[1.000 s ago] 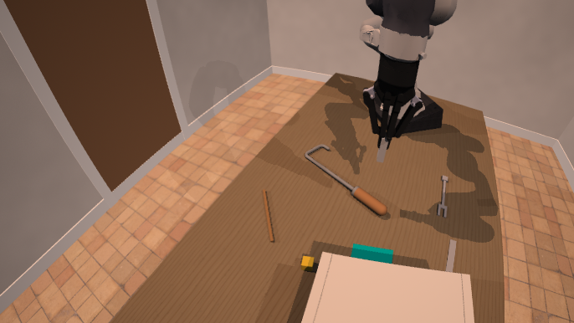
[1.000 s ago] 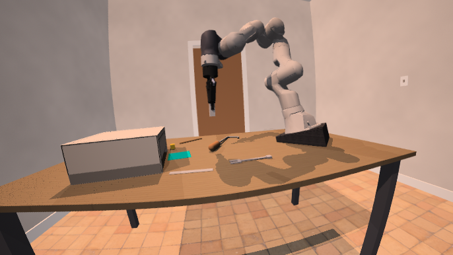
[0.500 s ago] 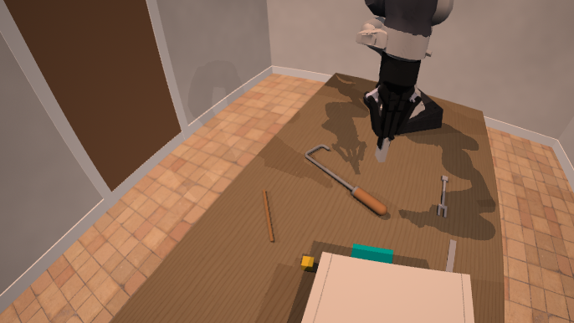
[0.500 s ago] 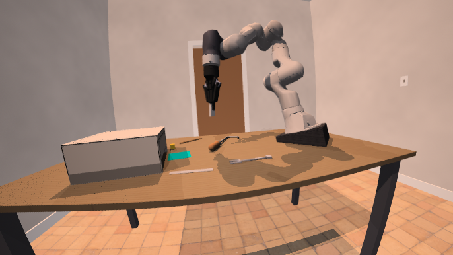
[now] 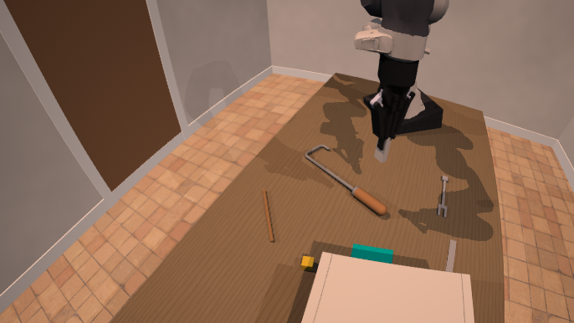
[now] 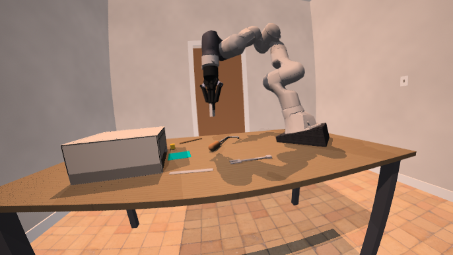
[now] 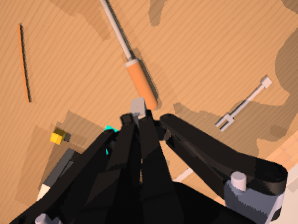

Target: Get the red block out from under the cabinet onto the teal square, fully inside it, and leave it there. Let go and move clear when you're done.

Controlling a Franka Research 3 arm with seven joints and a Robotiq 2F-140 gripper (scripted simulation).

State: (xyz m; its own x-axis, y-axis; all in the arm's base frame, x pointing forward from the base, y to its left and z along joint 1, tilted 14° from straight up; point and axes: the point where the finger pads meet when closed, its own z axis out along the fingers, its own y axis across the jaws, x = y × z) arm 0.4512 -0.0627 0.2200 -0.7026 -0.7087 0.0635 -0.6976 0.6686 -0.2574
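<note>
"What's the biggest thing you've got?"

"The wooden table (image 5: 234,234) (image 6: 247,188) (image 7: 200,40). My arm (image 5: 403,46) (image 6: 280,76) stands at one end and reaches out over it."

"And the cabinet?"

"The pale, low cabinet (image 5: 389,293) (image 6: 112,158) (image 7: 57,167) sits well apart from my arm's base, towards the other end."

"How's your gripper (image 5: 381,155) (image 6: 212,113) (image 7: 140,107)?"

"Pointing down, well above the wood. I have its jaws fully shut, pad against pad, with nothing between them."

"Next size down?"

"A hooked rod (image 5: 370,202) (image 6: 214,145) (image 7: 141,82) with an orange handle, lying between my arm's base and the cabinet. Its handle end is the nearer one to the cabinet."

"The target?"

"I see the teal square (image 5: 372,253) (image 6: 179,155) (image 7: 108,127) flat on the wood, just beside the cabinet on the side facing my base. In the top view the cabinet's roof hides part of it."

"Smaller bits?"

"A grey fork-ended tool (image 5: 443,192) (image 6: 251,160) (image 7: 245,104), then a pale strip (image 5: 451,256) (image 6: 191,171) (image 7: 184,175) near the cabinet. A thin brown stick (image 5: 268,215) (image 6: 191,141) (image 7: 24,65) lies across the table from those two. Smallest is a yellow block (image 5: 307,263) (image 6: 172,146) (image 7: 58,136), near a cabinet corner."

"Where's the red block?"

"I can't tell from my views; the cabinet's roof and walls hide what is underneath."
</note>
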